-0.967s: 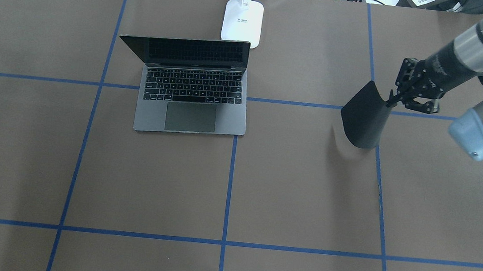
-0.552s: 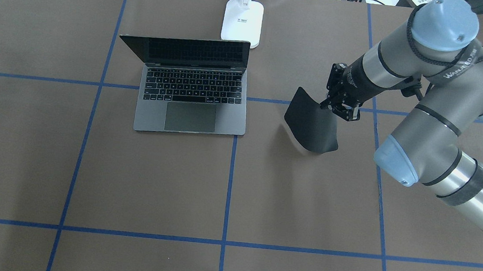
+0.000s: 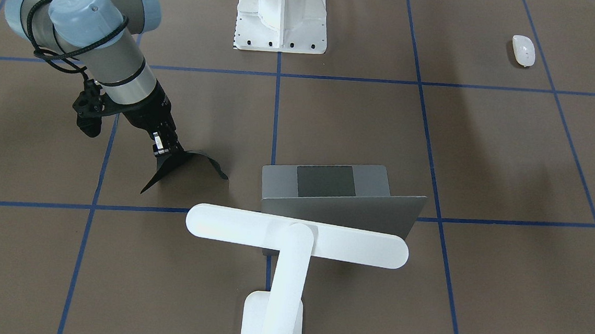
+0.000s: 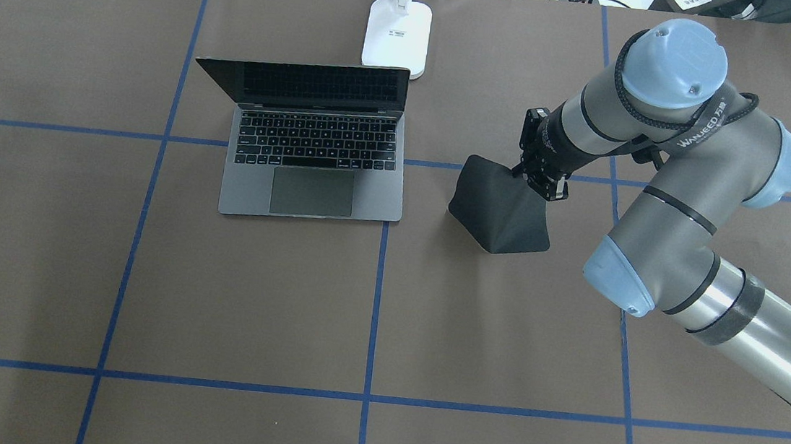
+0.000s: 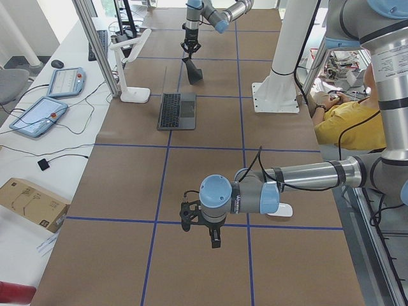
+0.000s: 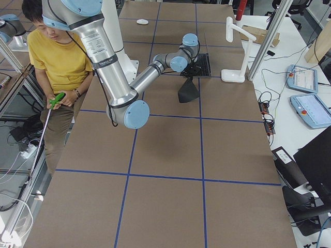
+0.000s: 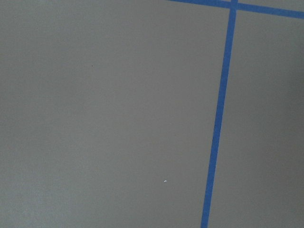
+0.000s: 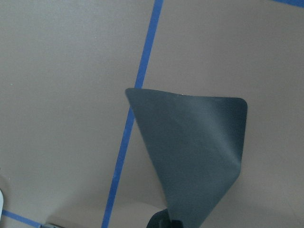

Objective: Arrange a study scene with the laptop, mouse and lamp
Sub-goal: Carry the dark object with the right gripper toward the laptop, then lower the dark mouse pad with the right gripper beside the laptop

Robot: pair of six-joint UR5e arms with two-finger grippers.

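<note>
- The open laptop sits far of centre. Its raised screen walls off the far side.
- The lamp stands just behind the screen, closing that far strip.
- Right of the laptop, the black pad droops low from the pinching right gripper. A clear gap separates the pad from the laptop.
- The right arm slants across the table's right part, coming in from the near right.
- The pedestal blocks the near edge at centre, and the mouse lies left of it.
- The left arm reaches over the table's left end.
- Open table stretches between laptop and pedestal, and also left of the laptop.
</note>
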